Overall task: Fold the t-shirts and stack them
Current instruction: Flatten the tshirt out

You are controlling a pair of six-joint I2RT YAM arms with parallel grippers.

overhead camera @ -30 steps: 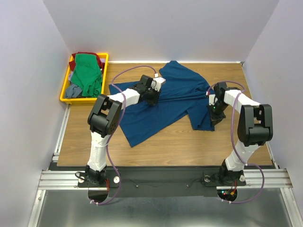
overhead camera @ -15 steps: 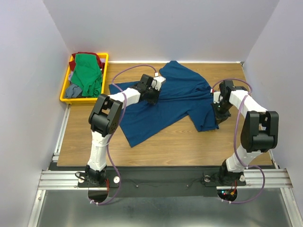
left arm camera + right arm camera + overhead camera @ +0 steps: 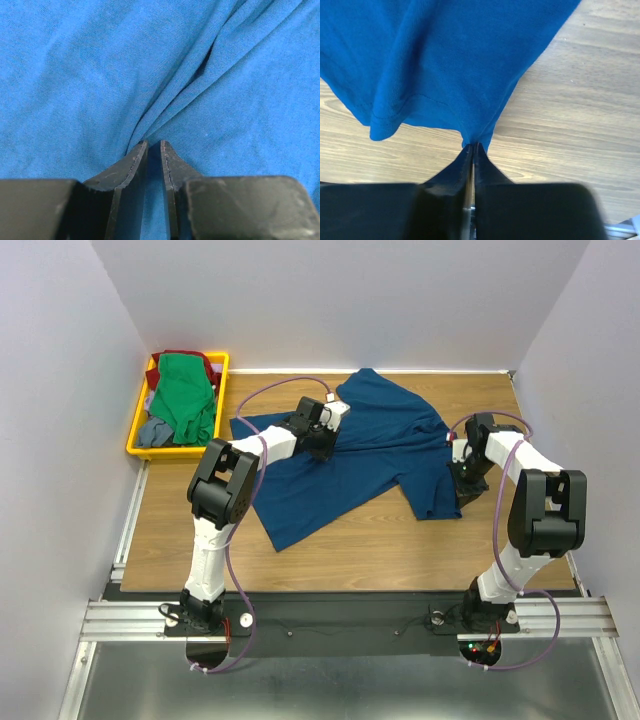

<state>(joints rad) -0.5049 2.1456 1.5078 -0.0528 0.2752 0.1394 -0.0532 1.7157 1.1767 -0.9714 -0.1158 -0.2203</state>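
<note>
Now right gripper point(image 3: 472, 146), jaws pinched on the sleeve-end corner of the blue t-shirt point(image 3: 350, 455), has dragged it rightward toward the table point(image 3: 340, 550) edge; cloth spreads flatter. Left gripper point(image 3: 154, 143), narrow, pinches a mid-shirt ridge as anchor. Spreading underway, folding not begun.

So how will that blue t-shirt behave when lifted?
Probably floppy: the blue t-shirt bunches into creases where the left hand pinches it. Likely to drape and drag, not lift flat; the corner at the right hand lies in loose folds.
</note>
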